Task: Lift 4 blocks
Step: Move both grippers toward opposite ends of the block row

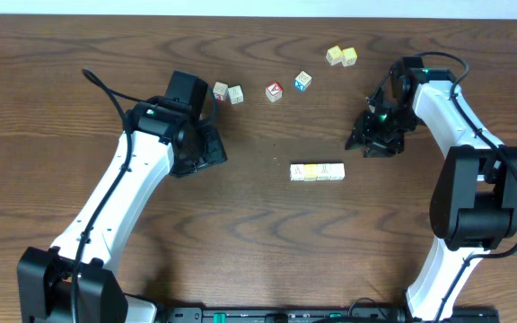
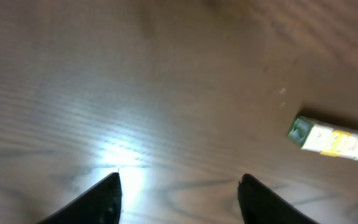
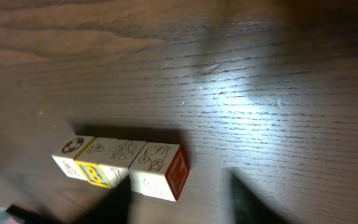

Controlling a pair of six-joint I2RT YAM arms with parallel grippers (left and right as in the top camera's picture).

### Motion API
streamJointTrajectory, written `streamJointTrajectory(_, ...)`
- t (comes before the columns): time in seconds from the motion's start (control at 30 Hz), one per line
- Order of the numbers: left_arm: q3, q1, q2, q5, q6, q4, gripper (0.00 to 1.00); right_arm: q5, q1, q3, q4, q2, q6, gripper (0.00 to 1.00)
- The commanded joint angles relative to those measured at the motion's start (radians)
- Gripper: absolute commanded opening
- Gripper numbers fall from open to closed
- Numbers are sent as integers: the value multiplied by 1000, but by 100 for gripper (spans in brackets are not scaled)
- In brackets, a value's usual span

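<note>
4 blocks (image 1: 317, 171) in a tight row in the middle of the tabletop (image 1: 267, 242), not lifted yet.
Left tool (image 2: 179, 186) spread wide over bare wood, well apart from the row; right tool (image 3: 182, 199) also parted, holding nothing, near the row's other end. Easy to buckle the line by squeezing off-centre from both ends and pop a middle cube out, or shove it askew landing one side first.

Four letter blocks (image 1: 317, 171) in one touching row at centre frame, three white-topped and one yellow-topped. Two tan cubes (image 1: 228, 92) side by side, upper left of centre. One red-faced cube (image 1: 274, 91), one blue-faced cube (image 1: 303, 82), at top centre. Two pale yellow cubes (image 1: 341, 56), upper right. Ten cubes altogether. Two robot arms (image 1: 124, 179), one wooden table (image 1: 258, 251).
</note>
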Motion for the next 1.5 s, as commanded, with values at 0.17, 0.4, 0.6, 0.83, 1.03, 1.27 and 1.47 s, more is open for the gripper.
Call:
streamJointTrajectory(0.17,-19,-39,57,8,-3,36,24,79,-23,-7,-8,-2,-11,1)
streamJointTrajectory(0.4,-19,-74,175,195,107,87,8,39,-48,-27,-54,-2,-128,1)
streamJointTrajectory(0.6,-19,-110,254,299,174,158,7,19,-60,-132,2,-2,-176,1)
streamJointTrajectory(0.83,-19,-99,282,308,196,229,7,-254,-168,-196,35,-2,-327,1)
streamJointTrajectory(1.03,-19,-99,374,469,196,321,7,-332,-180,-228,58,-2,-367,1)
streamJointTrajectory(1.27,-19,-80,425,504,196,347,7,-335,-180,-229,53,-2,-367,1)
streamJointTrajectory(1.47,-19,-82,430,510,196,362,7,-399,-179,-254,73,-2,-408,1)
